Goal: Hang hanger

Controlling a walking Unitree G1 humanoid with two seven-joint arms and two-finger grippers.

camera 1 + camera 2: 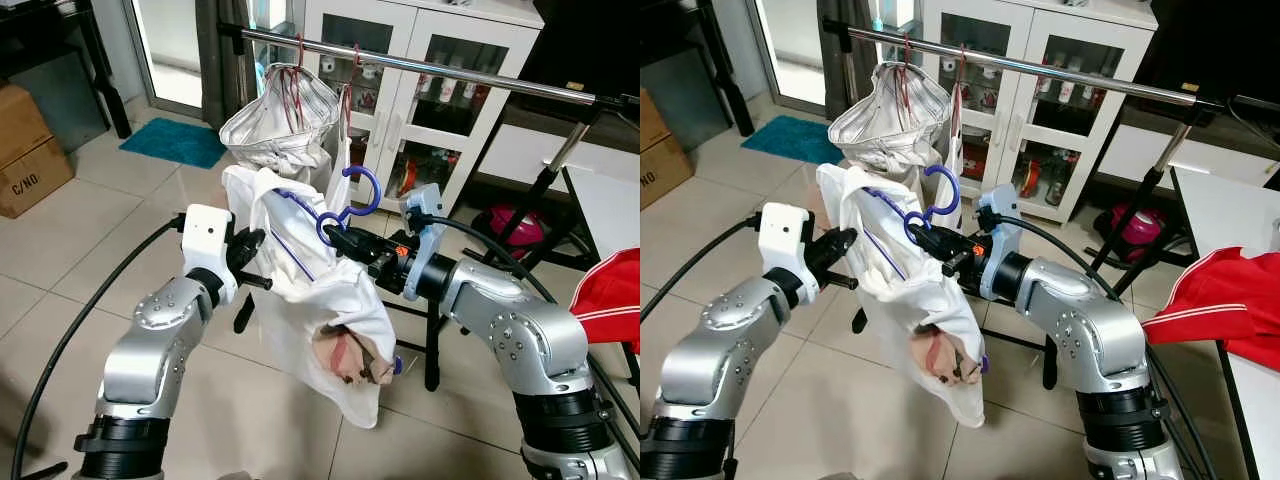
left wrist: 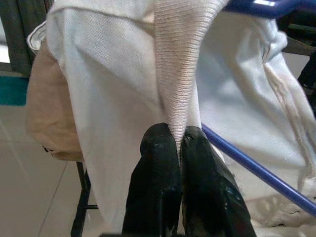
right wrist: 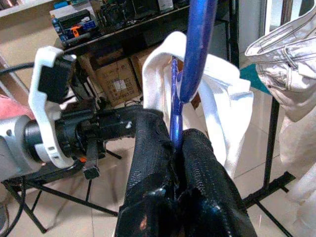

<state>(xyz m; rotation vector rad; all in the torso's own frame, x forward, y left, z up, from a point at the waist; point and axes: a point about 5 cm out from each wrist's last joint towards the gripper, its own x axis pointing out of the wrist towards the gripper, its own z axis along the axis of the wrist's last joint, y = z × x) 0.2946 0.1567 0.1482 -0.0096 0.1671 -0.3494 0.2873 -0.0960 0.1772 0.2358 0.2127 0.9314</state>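
Observation:
A blue plastic hanger (image 1: 350, 200) carries a white garment (image 1: 310, 290) with a tan patch low down. My right gripper (image 1: 335, 236) is shut on the hanger's neck, just below the hook; the wrist view shows the blue hanger (image 3: 195, 54) rising between its fingers (image 3: 153, 163). My left gripper (image 1: 255, 240) is shut on a ribbed fold of the white garment (image 2: 173, 79), on the garment's left side. The hanger hangs in the air below the metal rail (image 1: 420, 68) of the clothes rack. A pale grey garment (image 1: 280, 120) on a red hanger hangs from that rail.
A white glass-door cabinet (image 1: 440, 90) stands behind the rack. The rack's black legs (image 1: 432, 350) reach the tiled floor below the garment. A red cloth (image 1: 610, 295) lies on a white table at the right. A cardboard box (image 1: 30, 150) and a teal mat (image 1: 175, 140) are at the left.

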